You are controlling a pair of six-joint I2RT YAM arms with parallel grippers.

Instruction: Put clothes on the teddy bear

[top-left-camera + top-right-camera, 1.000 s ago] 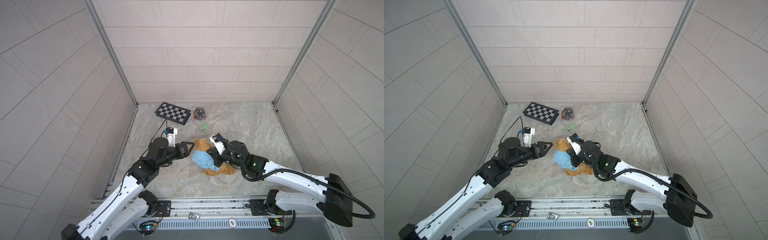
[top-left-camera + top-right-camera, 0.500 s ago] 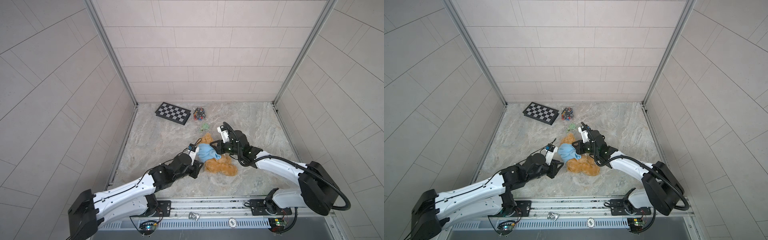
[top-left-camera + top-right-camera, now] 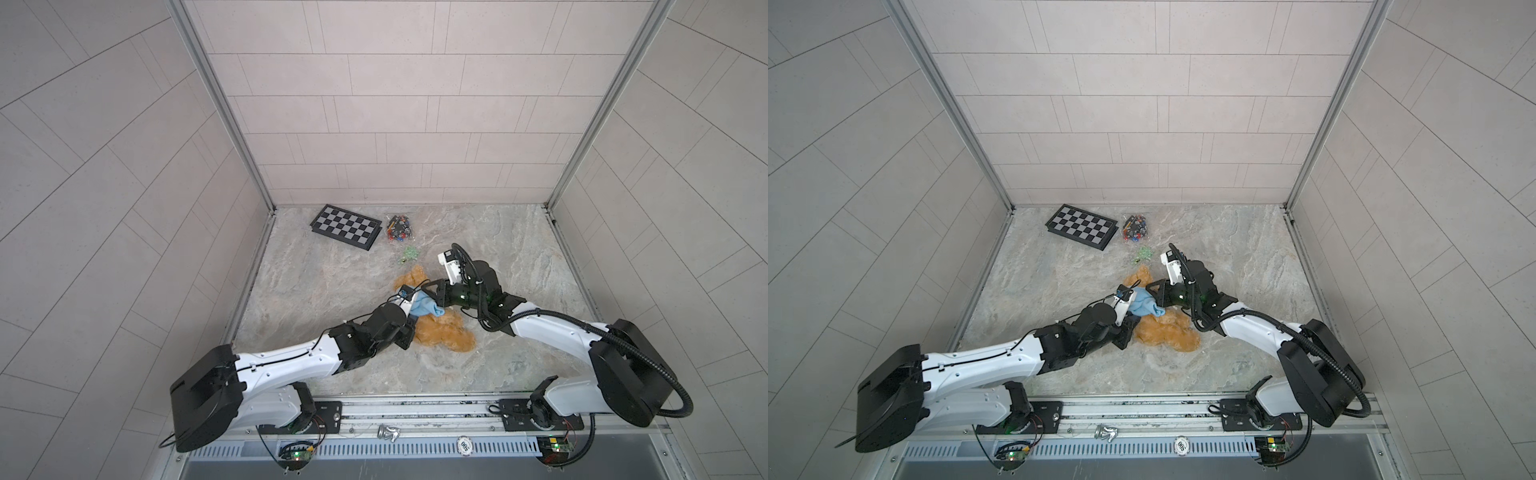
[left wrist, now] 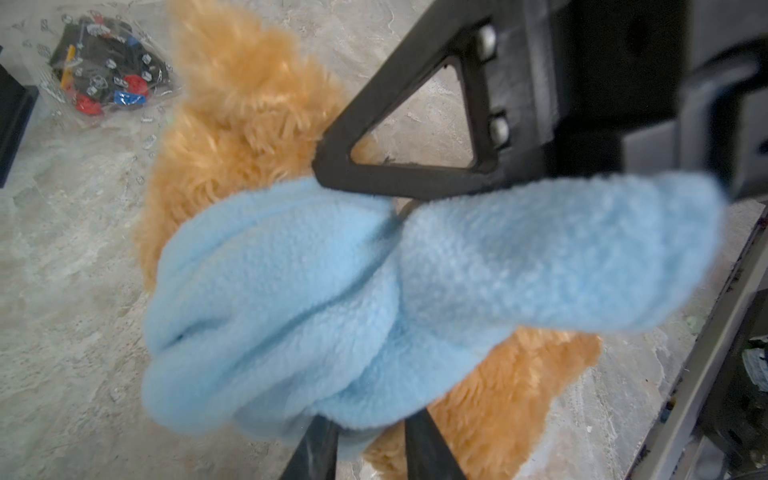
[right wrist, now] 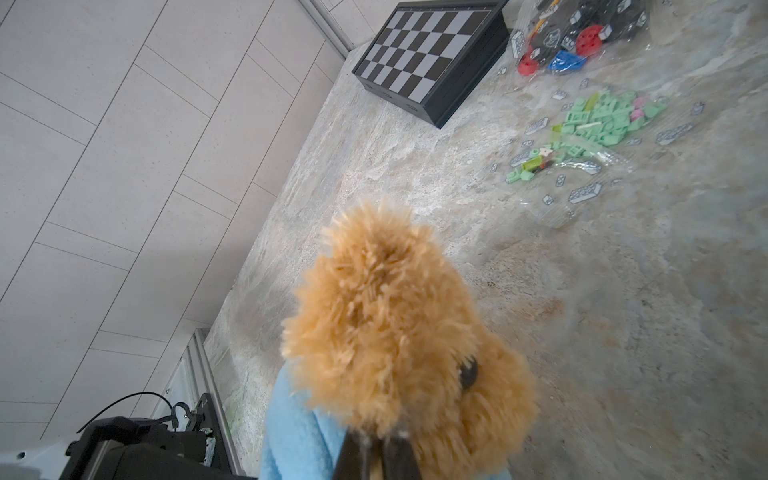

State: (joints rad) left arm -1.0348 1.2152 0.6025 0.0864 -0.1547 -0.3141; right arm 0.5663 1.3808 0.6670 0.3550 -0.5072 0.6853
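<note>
The teddy bear (image 3: 440, 336) lies flat on the marbled surface (image 3: 519, 249), well apart from the chessboard (image 3: 345, 226) on its robot-ward side, past the clear bag of dark bricks (image 3: 399, 227) and the scatter of green bricks (image 3: 409, 251) that sit just beside that board; its head end points back toward the chessboard and its legs away from it. It looks light, limp and squashy, so it will likely fold or roll rather than resist a push; the long shaggy pile is probably slippery at the tips, so a hold on fur alone may slide off; a stubby limb or the stuffed trunk below the head seems the surer place to grip. The light blue hoodie (image 3: 424, 305) is bunched in thick folds across the upper body, on the side of the head away from the chessboard; the fleece looks stretchy and likely to drag on the fur; its hem or opening edge is the place to pull. The left arm (image 3: 291, 365) reaches in from the near left side of the bear; its jaws stand narrowed with blue fleece between them, apparently pinching the hoodie. The right arm (image 3: 552, 332) has its jaws pressed together where fleece meets fur; what they nip I cannot tell.
</note>
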